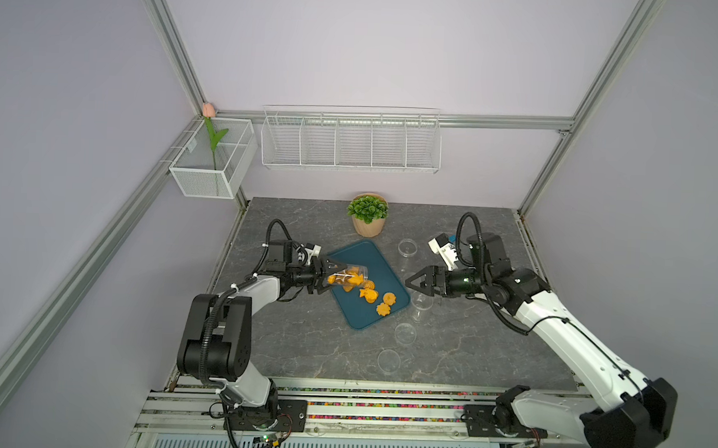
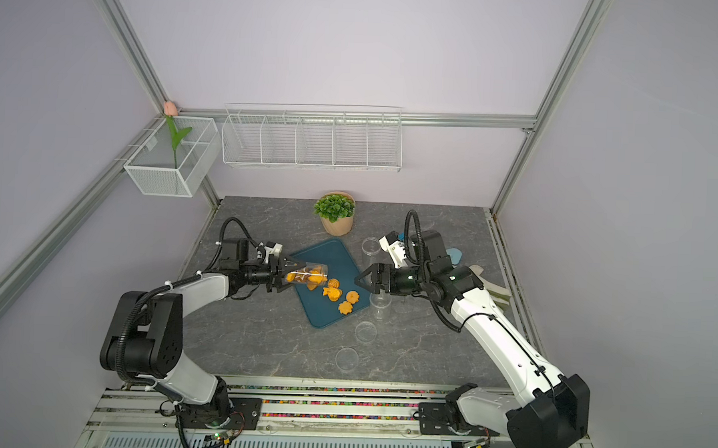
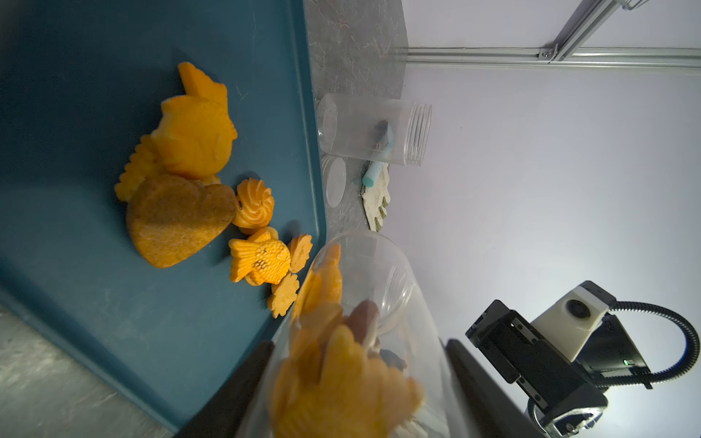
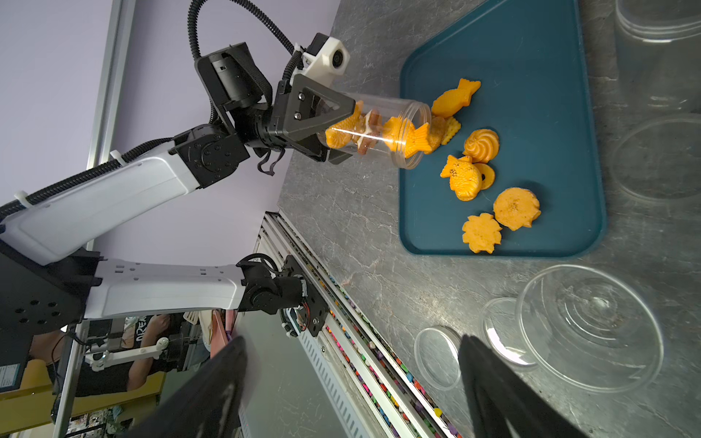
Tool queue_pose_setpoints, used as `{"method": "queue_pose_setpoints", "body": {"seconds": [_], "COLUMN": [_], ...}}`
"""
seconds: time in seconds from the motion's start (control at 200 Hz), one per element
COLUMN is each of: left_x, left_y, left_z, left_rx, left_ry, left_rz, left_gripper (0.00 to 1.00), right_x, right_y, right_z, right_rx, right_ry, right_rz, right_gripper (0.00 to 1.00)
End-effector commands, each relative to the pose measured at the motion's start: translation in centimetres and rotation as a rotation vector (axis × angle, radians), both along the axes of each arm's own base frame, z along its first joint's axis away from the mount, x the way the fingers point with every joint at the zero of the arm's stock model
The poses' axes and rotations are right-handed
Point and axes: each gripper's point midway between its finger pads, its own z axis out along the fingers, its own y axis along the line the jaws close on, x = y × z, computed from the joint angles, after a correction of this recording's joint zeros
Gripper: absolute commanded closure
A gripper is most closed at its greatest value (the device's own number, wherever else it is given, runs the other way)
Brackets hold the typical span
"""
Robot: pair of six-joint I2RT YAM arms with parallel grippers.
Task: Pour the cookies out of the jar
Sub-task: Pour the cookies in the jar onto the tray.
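Several cookies (image 4: 464, 178), about seven or eight, lie on the teal tray (image 4: 538, 76), which sits near the middle of the counter (image 1: 302, 347). They are spread in a loose group on the tray half that is closer to the front edge of the counter. The jar (image 4: 383, 129) is gripped around its body by the left jaws. It is tilted almost flat, with its open mouth over the side of the tray that faces the left edge of the counter. Inside the jar I can see at least three more pieces: two fish shapes and something brown between them. One fish sits right at the mouth, and a heart-shaped piece and a cracker lie just outside it.

The right jaws are spread apart and hold nothing. They hang above the counter on the other side of the tray, near some empty clear jars (image 1: 407, 249) and loose lids (image 1: 389, 360).

I judge the pour as more than half done. What is left, I think, is a steeper tilt or a small shake, so that the last cookies slide out and land on the tray, not beside it.
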Motion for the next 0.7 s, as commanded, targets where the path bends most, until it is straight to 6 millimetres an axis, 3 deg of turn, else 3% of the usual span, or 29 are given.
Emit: {"method": "queue_pose_setpoints", "body": {"seconds": [0.0,0.395,0.53,0.695], "left_x": [0.2,-0.4,0.0,-0.5], "left_y": [-0.5,-0.7,-1.0,-0.4], "left_z": [1.3,0.8,1.5,0.6], "left_rx": [0.028,0.111,0.035,0.143], "left_ry": [-0.067,-0.069,-0.074,-0.067], "left_rz": [-0.025,-0.042,-0.015,-0.033], "left_gripper": [0.33,0.32,0.33,0.32], "right_x": [-0.7,-1.1,-1.4,-1.8], "right_y": [-0.2,-0.3,-0.5,-0.8], "right_z": [-0.2,-0.1,-0.1,0.0], "right_rx": [-0.006,-0.001,-0.005,-0.003], "right_ry": [-0.007,-0.008,-0.013,-0.015], "right_rz": [0.011,0.018,0.017,0.015], "right_gripper": [0.11,0.11,0.11,0.11]}}
